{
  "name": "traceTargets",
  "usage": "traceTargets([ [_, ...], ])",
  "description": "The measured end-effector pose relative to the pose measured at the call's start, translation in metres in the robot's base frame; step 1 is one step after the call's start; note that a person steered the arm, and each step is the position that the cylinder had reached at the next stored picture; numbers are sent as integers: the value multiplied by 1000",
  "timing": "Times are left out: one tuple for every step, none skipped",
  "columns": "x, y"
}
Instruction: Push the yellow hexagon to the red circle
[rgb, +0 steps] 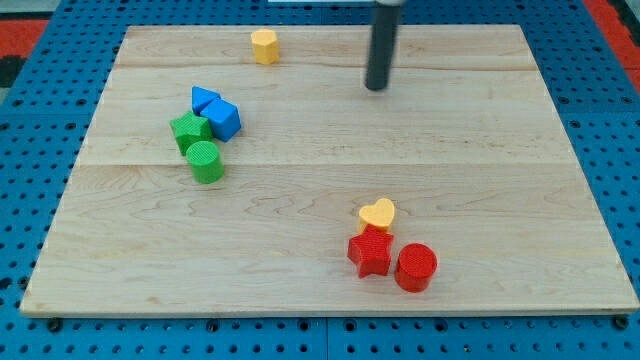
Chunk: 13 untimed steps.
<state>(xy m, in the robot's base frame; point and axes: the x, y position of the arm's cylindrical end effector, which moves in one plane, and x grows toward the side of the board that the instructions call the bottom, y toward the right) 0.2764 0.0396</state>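
Observation:
The yellow hexagon (264, 45) stands near the top edge of the wooden board, left of centre. The red circle (416, 267) lies at the lower right, touching a red star (370, 252). My tip (375, 87) rests on the board in the upper middle, to the right of the yellow hexagon and well apart from it. The red circle is far below my tip.
A yellow heart (378, 213) sits just above the red star. At the left is a cluster: two blue blocks (206, 98) (224, 120), a green star-like block (190, 130) and a green cylinder (206, 161). The board (520, 180) lies on a blue pegboard.

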Motion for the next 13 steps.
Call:
traceTargets([
  [-56,-95],
  [-76,-172],
  [-55,-218],
  [2,-207],
  [1,-276],
  [36,-222],
  [23,-139],
  [39,-14],
  [98,70],
  [134,63],
  [91,57],
  [107,-17],
  [170,41],
])
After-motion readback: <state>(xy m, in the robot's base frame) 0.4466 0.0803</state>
